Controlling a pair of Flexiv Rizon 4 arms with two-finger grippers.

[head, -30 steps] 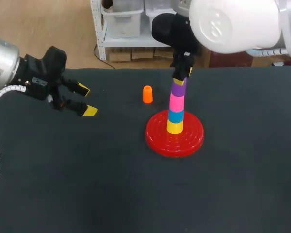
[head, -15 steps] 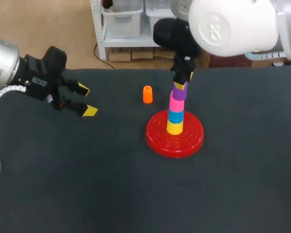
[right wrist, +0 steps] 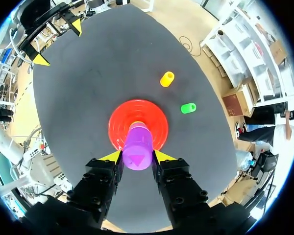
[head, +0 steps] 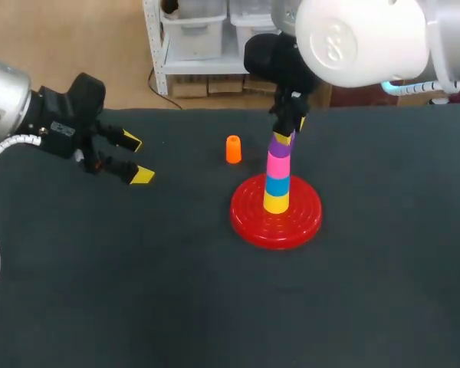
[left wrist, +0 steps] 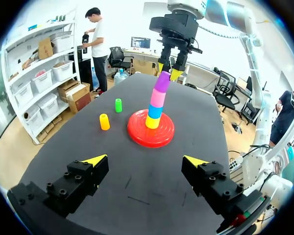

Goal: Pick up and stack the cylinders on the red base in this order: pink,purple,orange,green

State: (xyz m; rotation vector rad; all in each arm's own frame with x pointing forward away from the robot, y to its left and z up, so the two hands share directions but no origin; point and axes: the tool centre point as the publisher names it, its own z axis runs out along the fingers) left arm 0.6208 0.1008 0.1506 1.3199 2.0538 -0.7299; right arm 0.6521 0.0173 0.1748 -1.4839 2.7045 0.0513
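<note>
Purple cylinder, pinched between the right gripper's fingers and slightly tilted atop the pink cylinder in the stack on the red base, probably needs straightening and full seating before release.

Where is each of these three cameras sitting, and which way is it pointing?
Head view: above and behind the table, looking down; both arms show, left end effector open, right end effector over the red base.
Left wrist view: low over the table, facing the red base; its open end effector shows.
Right wrist view: straight down onto the purple cylinder its end effector grips.
Shared: both wrist views show the green cylinder, absent from the head view.
</note>
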